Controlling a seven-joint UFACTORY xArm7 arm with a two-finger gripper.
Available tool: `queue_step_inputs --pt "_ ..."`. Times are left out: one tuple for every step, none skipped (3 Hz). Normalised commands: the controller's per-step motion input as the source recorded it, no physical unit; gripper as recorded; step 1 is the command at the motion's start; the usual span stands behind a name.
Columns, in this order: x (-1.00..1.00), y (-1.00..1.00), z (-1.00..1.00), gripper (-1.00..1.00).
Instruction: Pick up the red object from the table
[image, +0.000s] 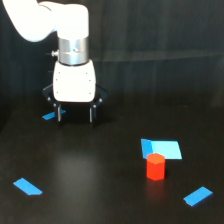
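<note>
- Black tabletop (100, 170) carries flat blue pieces (28, 187) in the foreground.
- Red object (155, 166) stands upright, ungrasped, with a blue sheet (162, 148) behind it.
- Hand (75, 114), fingers spread and empty, hangs farther back, well apart; approach, grasp and lift all remain.

Single arm (47, 20) enters from 11 o'clock in the exterior view: fat white link running down-right from the top-left corner, bending into a vertical wrist. Silver metal collar (73, 50) sits below the white elbow, small dark stud on its 9 o'clock side. Under it the white gripper body (74, 82), boxy with rounded corners, axis pointing straight to 6 o'clock. Black linkage flares out at 3 and 9 o'clock of the body's base. Gripper (76, 114) points down, two thin dark fingers (91, 113) hanging parallel, wide apart, nothing between them. Fingertips sit at mid-left of frame, roughly 9 o'clock from centre.
</note>
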Motion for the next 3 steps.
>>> queue_step_inputs --pt "0.91 -0.74 -0.3 1.0" --pt "0.94 -0.65 -0.29 1.0" --pt "0.89 -0.72 -0.38 0.97"
